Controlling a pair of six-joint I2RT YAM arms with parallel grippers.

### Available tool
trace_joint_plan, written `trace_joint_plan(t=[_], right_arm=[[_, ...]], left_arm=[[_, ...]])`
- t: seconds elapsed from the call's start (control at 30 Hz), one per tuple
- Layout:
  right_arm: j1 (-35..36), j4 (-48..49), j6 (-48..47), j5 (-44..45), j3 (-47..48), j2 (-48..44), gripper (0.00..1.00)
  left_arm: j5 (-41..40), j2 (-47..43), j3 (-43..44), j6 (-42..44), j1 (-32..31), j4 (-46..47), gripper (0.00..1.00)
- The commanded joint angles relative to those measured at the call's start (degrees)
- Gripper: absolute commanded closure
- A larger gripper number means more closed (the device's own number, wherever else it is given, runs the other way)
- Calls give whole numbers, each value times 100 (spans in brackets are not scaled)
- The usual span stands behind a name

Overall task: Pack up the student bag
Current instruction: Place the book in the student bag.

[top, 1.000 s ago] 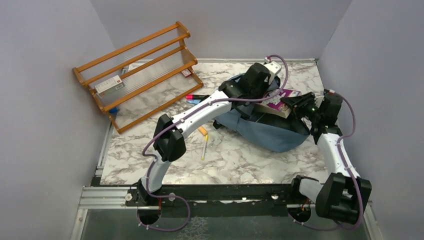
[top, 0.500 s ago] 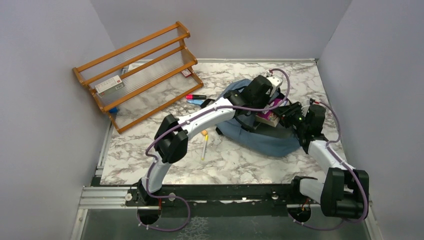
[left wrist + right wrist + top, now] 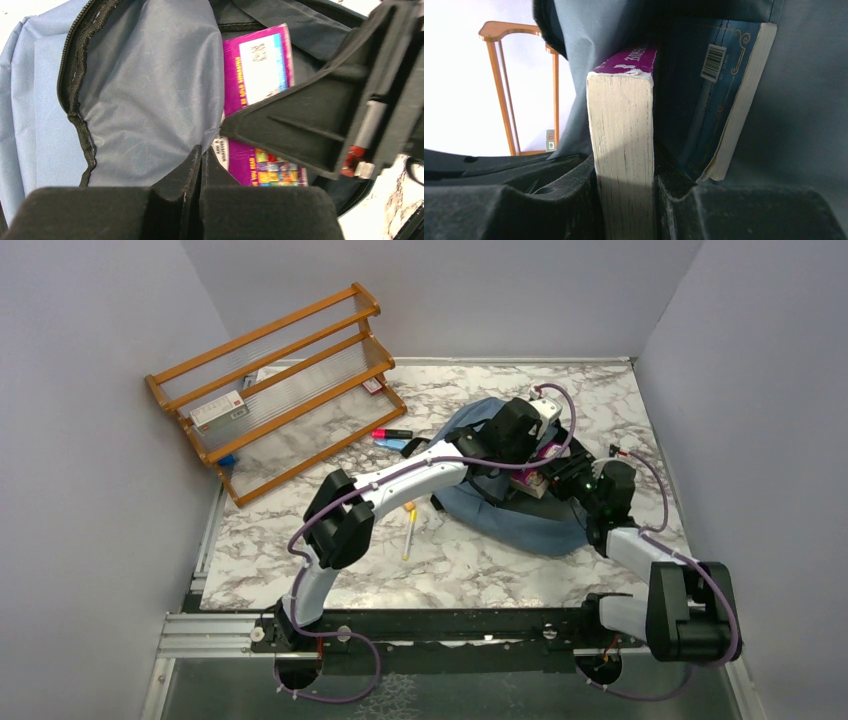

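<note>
The student bag (image 3: 520,517), dusty blue, lies open at the table's middle right. My left gripper (image 3: 506,462) is shut on the edge of its flap and holds the mouth open; in the left wrist view the tips (image 3: 201,152) meet at the pale lining (image 3: 150,85). My right gripper (image 3: 562,473) is shut on a purple book (image 3: 541,478), page edge (image 3: 624,150) between the fingers. The book stands partly inside the bag mouth (image 3: 589,40), its purple cover (image 3: 257,70) showing. A dark blue book (image 3: 704,100) lies deeper inside.
A tiered wooden rack (image 3: 280,390) stands at the back left with a small box (image 3: 218,410) on it. Markers (image 3: 392,433) lie near the rack's foot. A yellow pen (image 3: 410,530) and an orange one (image 3: 405,503) lie left of the bag.
My right gripper has carried the purple book leftward and down into the bag's mouth. The left arm has sunk slightly while keeping hold of the flap.
</note>
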Motion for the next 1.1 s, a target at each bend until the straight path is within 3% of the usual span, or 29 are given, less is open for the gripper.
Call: trace_joint_plan(t=[0.0, 0.17, 0.4, 0.8, 1.07], right_arm=[[448, 1434, 213, 538, 172, 474, 99], [881, 2297, 321, 1081, 265, 1259, 99], [1307, 2798, 420, 1843, 668, 2116, 99], [1702, 2425, 215, 2278, 1452, 3255, 99], [1703, 1769, -200, 2172, 1738, 3348, 69]], left_arm=[[140, -277, 244, -47, -39, 11, 100], [107, -225, 433, -28, -39, -52, 100], [109, -176, 596, -39, -31, -106, 100], [113, -146, 614, -22, 5, -186, 100], [374, -93, 418, 26, 82, -188, 100]])
